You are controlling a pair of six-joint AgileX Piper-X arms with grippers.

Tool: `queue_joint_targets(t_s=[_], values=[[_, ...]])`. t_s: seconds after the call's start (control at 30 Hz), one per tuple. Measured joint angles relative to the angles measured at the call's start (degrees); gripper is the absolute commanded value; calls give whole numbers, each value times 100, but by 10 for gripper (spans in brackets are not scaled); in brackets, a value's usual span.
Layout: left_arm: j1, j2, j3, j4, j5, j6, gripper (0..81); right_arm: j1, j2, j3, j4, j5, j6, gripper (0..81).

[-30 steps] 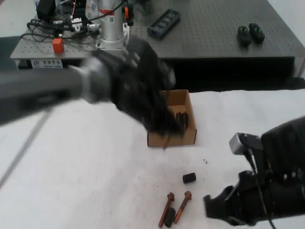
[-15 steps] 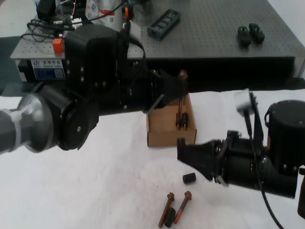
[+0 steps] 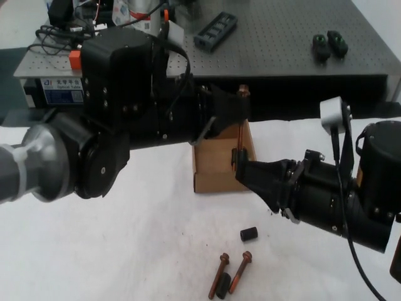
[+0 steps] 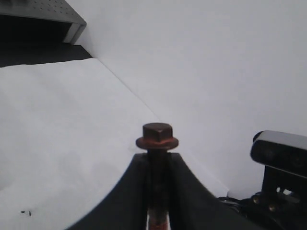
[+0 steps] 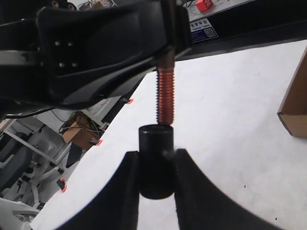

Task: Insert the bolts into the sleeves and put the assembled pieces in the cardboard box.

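While seemingly level, left gripper [image 4: 157,163], bolt [image 4: 157,136] upright above sleeve [image 5: 156,160]

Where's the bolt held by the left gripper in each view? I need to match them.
High view: bolt upright over the cardboard box.
Left wrist view: its head sticks out of the left gripper.
Right wrist view: its threaded end, just over the sleeve.
Shared landmark: the left gripper shut on it.

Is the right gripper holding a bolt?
No, the right gripper grips a black sleeve; the left gripper holds the bolt.
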Motion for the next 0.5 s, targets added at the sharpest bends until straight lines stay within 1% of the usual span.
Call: queue_joint_targets(t_s=[0.5], values=[[0,4,14,8,197,-17,6,0,231,-227,-92,97,0,27]])
